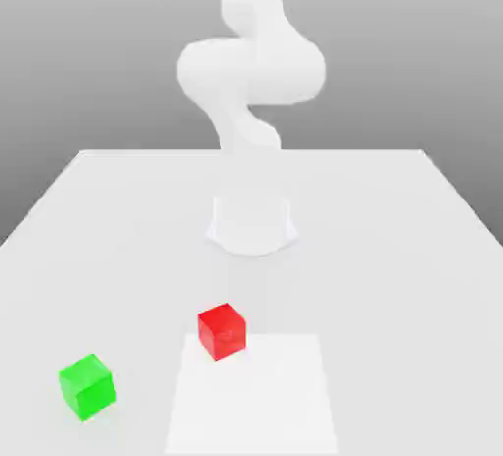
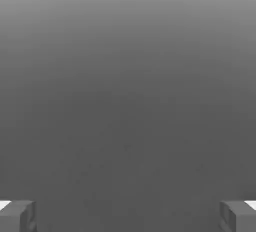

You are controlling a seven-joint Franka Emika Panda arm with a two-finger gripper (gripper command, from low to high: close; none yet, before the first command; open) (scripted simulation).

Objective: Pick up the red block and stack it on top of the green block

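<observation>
The red block (image 1: 221,331) sits on the white table (image 1: 393,248), near the front and slightly toward the exterior view's left. The green block (image 1: 86,385) rests further toward the exterior view's left and closer to the front edge, about two block widths away from the red one. In the hand view my gripper (image 2: 128,216) is open, its grey fingertips (image 2: 17,216) spread far apart with nothing between them and plain grey beyond. The white arm (image 1: 251,71) rises behind both blocks, well above the table.
The arm's round base (image 1: 251,223) stands at mid-table behind the red block. A paler rectangular patch (image 1: 255,395) marks the table surface beside the red block, toward the front.
</observation>
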